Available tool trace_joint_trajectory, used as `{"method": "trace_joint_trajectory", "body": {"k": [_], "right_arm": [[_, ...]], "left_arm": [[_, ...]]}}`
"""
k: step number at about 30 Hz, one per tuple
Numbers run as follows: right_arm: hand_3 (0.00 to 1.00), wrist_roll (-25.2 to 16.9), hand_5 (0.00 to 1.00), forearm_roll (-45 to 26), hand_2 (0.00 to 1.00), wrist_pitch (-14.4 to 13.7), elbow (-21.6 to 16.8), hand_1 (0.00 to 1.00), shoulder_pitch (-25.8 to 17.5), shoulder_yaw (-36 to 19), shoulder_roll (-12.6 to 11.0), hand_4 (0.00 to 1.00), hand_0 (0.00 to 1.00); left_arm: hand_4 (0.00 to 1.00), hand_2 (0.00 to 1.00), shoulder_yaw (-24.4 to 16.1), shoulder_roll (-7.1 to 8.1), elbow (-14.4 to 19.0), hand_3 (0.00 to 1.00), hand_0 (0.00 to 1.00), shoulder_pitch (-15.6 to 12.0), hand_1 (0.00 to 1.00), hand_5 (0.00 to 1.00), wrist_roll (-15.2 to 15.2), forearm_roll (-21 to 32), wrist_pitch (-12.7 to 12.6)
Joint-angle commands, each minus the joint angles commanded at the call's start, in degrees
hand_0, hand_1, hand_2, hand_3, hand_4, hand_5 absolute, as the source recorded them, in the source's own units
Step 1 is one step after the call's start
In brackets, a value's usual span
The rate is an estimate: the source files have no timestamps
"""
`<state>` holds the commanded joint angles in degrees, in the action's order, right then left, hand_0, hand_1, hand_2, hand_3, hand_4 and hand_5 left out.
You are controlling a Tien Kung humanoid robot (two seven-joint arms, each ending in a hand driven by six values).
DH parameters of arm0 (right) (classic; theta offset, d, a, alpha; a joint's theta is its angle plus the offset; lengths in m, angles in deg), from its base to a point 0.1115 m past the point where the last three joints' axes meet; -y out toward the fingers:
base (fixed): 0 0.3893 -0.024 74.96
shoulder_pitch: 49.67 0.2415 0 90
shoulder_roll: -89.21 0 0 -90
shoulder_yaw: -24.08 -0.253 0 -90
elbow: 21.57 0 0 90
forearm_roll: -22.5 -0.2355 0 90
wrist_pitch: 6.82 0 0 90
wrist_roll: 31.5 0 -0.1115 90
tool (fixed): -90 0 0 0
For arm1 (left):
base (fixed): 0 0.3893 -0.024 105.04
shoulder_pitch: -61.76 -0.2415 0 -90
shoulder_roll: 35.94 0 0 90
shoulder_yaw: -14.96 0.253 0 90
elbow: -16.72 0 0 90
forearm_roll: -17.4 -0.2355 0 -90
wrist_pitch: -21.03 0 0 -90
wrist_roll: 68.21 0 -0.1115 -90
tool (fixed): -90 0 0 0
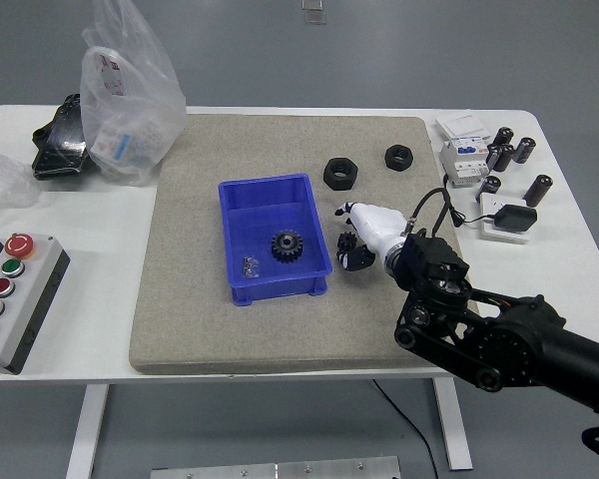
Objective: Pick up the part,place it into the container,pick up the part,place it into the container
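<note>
The blue container (275, 239) sits near the middle of the grey mat (180, 299), and one black gear (286, 245) already lies inside it, together with a small metallic piece (249, 265) at 8 o'clock from the gear. Two black hex nuts are not yet collected: the larger nut (339, 172) lies at 1 o'clock from the container, and the smaller nut (398, 157) is further along the mat at 2 o'clock.

The right hand (364, 232) hovers just beside the right wall of the container, at 3 o'clock from it. Its dark fingers (354, 254) are curled downward, and I see a small black gear between them. The left arm does not appear.

The nuts look like rigid, rather heavy pieces with flat sides, probably smooth and a little slippery. I think the best hold is a pinch across two opposite flats, or one finger through the hole.

The way from the hand toward the larger nut, at 12 o'clock, is open mat. The container wall is low, so only a small lift is needed. The switches and cylinders at the table's right edge stand close together.
</note>
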<state>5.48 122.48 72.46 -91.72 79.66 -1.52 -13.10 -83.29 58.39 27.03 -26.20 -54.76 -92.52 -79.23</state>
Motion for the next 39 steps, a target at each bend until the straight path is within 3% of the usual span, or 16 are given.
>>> {"method": "trace_joint_trajectory", "body": {"k": [5,6,11,12,27,36,37,39], "right_arm": [[0.694,0.0,0.077,-0.1,0.641,-1.2,0.4,0.572,0.2,0.8,0.6,0.607,0.233],[0.643,0.0,0.002,-0.1,0.548,-1.4,0.4,0.556,0.3,0.9,0.7,0.622,0.219],[0.643,0.0,0.002,-0.6,0.548,-2.3,0.5,0.556,0.3,1.3,0.8,0.622,0.219],[0.578,0.0,0.002,-0.6,0.489,-2.5,0.5,0.543,0.3,1.3,0.8,0.644,0.208],[0.569,0.0,0.002,4.7,0.469,-2.4,-0.1,0.539,-0.6,-5.8,-2.1,0.668,0.199],[0.566,0.0,0.002,3.7,0.471,-2.1,0.0,0.541,-0.5,-5.9,-2.2,0.659,0.201],[0.676,0.0,0.027,3.2,0.661,-1.6,-0.1,0.560,-0.3,-5.5,-2.2,0.619,0.199],[0.676,0.0,0.027,2.1,0.661,-0.5,-0.1,0.560,0.2,-4.5,-2.0,0.619,0.199]], "left_arm": [[0.542,0.536,0.0,-0.06,0.0,0.624,0.693,0.0,0.545,0.064,0.0,0.0,0.0],[0.541,0.537,0.0,-0.09,0.0,0.625,0.693,0.0,0.546,0.062,0.0,0.0,0.0],[0.541,0.537,-0.1,-0.16,0.0,0.625,0.693,0.0,0.546,0.062,0.0,0.0,0.0],[0.540,0.537,-0.1,-0.16,0.0,0.625,0.693,0.0,0.546,0.062,0.0,0.0,0.0],[0.540,0.538,-0.4,-0.19,0.0,0.625,0.693,-0.1,0.546,0.061,-0.2,0.1,-0.1],[0.540,0.538,-0.3,-0.26,0.0,0.626,0.693,-0.2,0.546,0.061,-0.2,0.1,-0.1],[0.540,0.539,-0.3,-0.25,0.0,0.626,0.692,-0.2,0.546,0.060,-0.2,0.0,-0.1],[0.540,0.539,-0.4,-0.22,0.0,0.626,0.692,-0.2,0.546,0.060,-0.1,0.0,-0.1]]}}
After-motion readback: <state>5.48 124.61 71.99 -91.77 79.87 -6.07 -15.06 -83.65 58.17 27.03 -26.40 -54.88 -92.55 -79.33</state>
